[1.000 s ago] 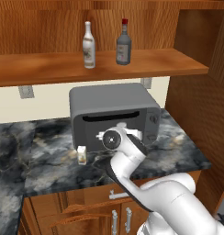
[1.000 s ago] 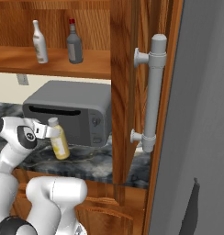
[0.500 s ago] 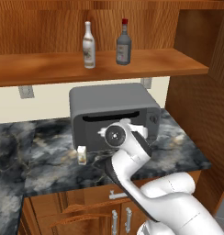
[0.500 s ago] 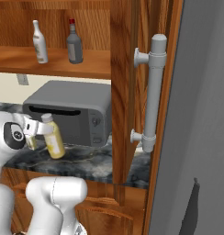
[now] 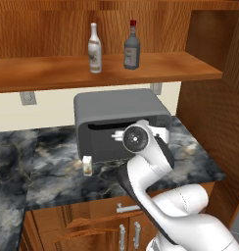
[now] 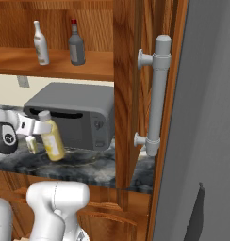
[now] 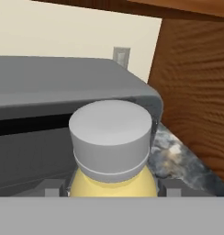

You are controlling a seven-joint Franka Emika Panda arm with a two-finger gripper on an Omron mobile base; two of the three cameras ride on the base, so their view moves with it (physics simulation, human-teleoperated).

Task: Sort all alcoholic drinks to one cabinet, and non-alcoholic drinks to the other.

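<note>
Between the fingers (image 6: pixel 43 128): gripped yellow juice bottle (image 6: pixel 52 139).

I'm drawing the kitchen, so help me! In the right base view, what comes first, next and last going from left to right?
White long-necked bottle on the shelf → yellow juice bottle held in the jaws → dark grey bottle with red cap → grey microwave's button panel → tall grey handle.

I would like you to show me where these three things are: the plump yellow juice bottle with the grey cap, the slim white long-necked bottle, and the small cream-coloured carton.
plump yellow juice bottle (image 6: pixel 53 141), right base view, on its yellow body.
slim white long-necked bottle (image 5: pixel 94 51), left base view, on its label.
small cream-coloured carton (image 5: pixel 87 165), left base view, on its front face.
</note>
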